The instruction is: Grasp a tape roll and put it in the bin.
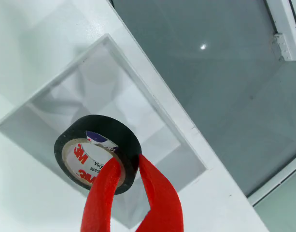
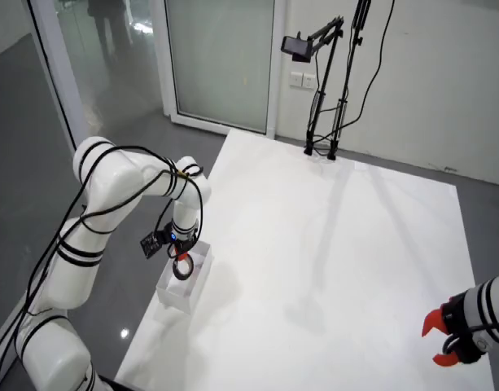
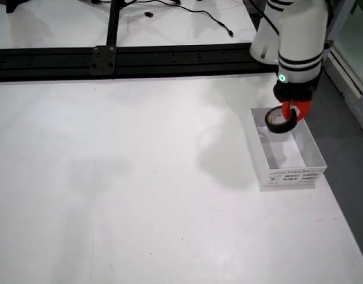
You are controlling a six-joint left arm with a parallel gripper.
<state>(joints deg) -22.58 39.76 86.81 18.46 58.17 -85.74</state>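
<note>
A black tape roll [image 1: 97, 152] with a white 3M core hangs above the white bin [image 1: 70, 82]. My gripper [image 1: 128, 169] is shut on the roll's wall, one red finger [image 1: 102, 198] inside the core and one outside. In the side view the tape roll [image 3: 279, 120] hangs over the far end of the open bin [image 3: 311, 155], held by the gripper [image 3: 292, 112]. The overhead view shows the gripper [image 2: 181, 262] and tape roll [image 2: 182, 270] above the bin [image 2: 195, 287] at the table's left edge.
The bin sits near the table's edge, with grey floor [image 1: 225, 77] beyond it. A black rail [image 3: 110, 59] runs along the back of the table. A second arm's red gripper [image 2: 441, 342] rests at the table's far corner. A camera stand [image 2: 326, 81] is at the back.
</note>
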